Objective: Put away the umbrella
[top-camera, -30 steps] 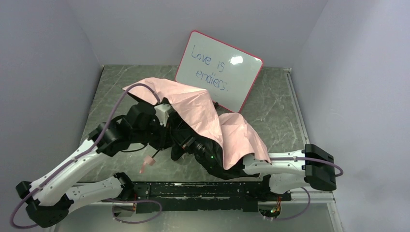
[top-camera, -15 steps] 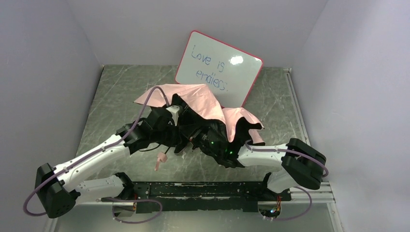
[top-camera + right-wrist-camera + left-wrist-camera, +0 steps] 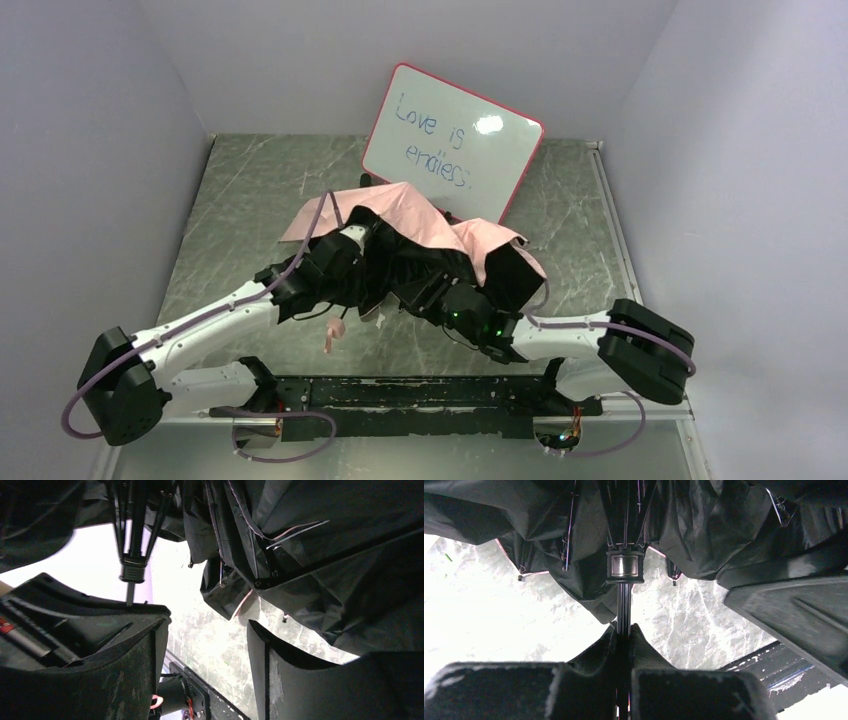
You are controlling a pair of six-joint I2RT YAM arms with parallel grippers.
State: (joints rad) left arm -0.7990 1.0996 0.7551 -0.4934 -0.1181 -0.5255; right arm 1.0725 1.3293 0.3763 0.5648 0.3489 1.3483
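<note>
Here the umbrella hangs half-collapsed over the middle of the bench, just in front of the whiteboard, its pink canopy draped behind both wrists; the left pincer is clamped on the black shaft; the right pincer gapes wide beneath the dark folds, gripping nothing; the small pink handle dangles beside the left arm.

In the overhead view the umbrella is draping behind the left end effector and the right end effector and is covering the whiteboard at its lower edge. Both wrist views are cutting its canopy off at the top edge.
</note>
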